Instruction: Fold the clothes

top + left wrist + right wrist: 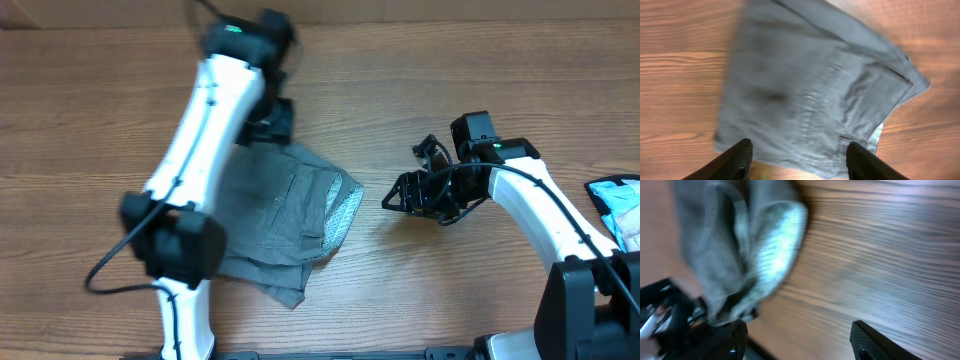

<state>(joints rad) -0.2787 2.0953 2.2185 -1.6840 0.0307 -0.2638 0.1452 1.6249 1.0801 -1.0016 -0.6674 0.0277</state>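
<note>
Item: grey shorts [285,225], layered flat left of centre on the table [450,80]; judged light, limp and prone to sag, best pinched at waistband corners; left gripper [797,160] and right gripper [800,332] both agape, empty.

The view is heavily blurred. The grey shorts [715,250] fill the upper left, bunched in soft folds on the wooden table [880,255], with a pale mesh-like inner lining [777,245] turned outward along their right edge. The right gripper [797,330] sits at the bottom edge, its two dark fingers [875,342] spread well apart with only bare wood grain between them. One finger lies just beneath the lowest fold of the shorts; whether it touches the cloth cannot be told. Black hardware [662,310] shows at the lower left, too blurred to identify
</note>
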